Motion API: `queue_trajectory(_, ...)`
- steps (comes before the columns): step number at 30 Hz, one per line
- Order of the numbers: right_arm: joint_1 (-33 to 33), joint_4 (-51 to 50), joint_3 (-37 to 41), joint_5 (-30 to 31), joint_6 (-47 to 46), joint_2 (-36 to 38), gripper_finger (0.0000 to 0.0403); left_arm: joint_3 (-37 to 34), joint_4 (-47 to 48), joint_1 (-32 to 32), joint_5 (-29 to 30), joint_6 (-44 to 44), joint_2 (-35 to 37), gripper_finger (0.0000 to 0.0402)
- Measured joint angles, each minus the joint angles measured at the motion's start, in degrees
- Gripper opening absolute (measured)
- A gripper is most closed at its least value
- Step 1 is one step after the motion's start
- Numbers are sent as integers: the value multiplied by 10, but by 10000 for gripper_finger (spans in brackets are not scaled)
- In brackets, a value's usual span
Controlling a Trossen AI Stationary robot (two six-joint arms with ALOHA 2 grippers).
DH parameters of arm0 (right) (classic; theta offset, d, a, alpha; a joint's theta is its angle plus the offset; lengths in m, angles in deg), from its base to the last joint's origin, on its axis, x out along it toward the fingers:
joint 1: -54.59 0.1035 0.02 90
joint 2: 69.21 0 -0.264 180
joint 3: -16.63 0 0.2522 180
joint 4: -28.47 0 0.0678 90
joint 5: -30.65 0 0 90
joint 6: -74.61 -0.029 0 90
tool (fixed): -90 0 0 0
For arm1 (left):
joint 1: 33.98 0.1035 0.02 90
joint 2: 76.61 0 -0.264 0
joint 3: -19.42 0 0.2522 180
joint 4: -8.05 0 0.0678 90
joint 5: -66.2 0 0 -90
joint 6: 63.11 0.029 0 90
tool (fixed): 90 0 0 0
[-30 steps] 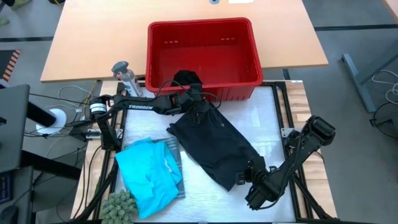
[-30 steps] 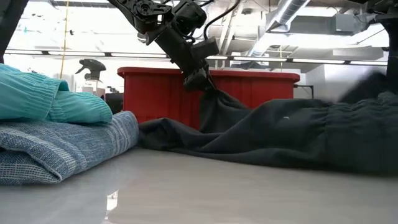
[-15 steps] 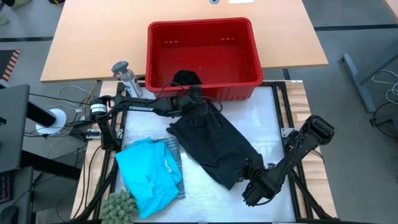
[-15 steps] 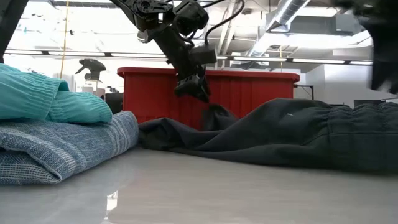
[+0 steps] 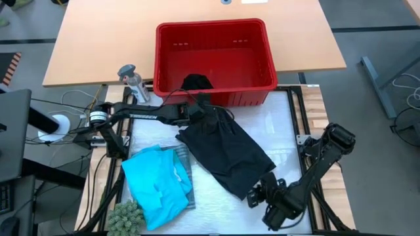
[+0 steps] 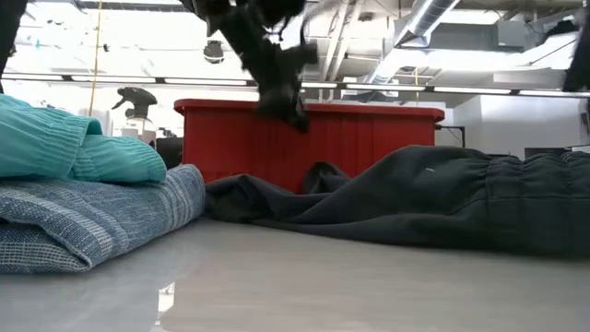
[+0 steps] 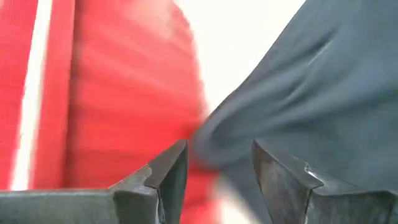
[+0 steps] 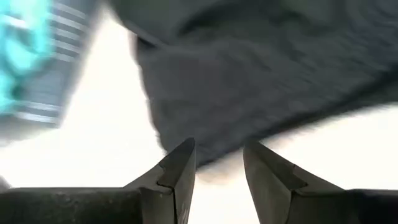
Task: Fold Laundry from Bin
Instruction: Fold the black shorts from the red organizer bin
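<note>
Overhead straight down on table; low level across it; wrist views close; all sharing the black garment [image 5: 226, 147] before the red bin [image 6: 313, 138].

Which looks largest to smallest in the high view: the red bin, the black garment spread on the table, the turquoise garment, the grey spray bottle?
1. red bin
2. black garment, close behind the bin in spread
3. turquoise garment
4. grey spray bottle, by far the smallest
</note>
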State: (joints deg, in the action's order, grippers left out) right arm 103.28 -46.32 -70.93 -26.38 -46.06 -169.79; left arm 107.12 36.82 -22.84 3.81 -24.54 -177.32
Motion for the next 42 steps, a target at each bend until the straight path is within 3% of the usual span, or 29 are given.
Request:
queue_trajectory(3, 13, 33, 0, 62, 23, 0, 162, 12, 19, -7, -126, -102, 25, 169)
queue_trajectory(7, 10, 40, 0, 101, 42, 0, 153, 13, 19, -8, -371, -237, 47, 169)
queue_trajectory(9, -1, 42, 0, 116, 65, 0, 147, 13, 30, -17, -427, -254, 46, 169)
queue_trajectory(17, -72, 61, 0, 74, 230, 0, 105, -24, 29, -66, -418, -259, -28, 169)
queue_trajectory(24, -111, 75, 2, -14, 315, 0, 16, -25, -26, -72, -403, -333, -101, 169)
queue_trajectory(29, -113, 102, 36, -46, 303, 0, 22, -25, -32, -73, -407, -388, -135, 169)
queue_trajectory(34, -100, 209, 102, -92, 298, 0, 14, -25, -56, -82, -408, -432, -144, 169)
queue_trajectory(42, -23, 150, 122, -181, 157, 0, 14, -25, -150, -125, -424, -584, -149, 169)
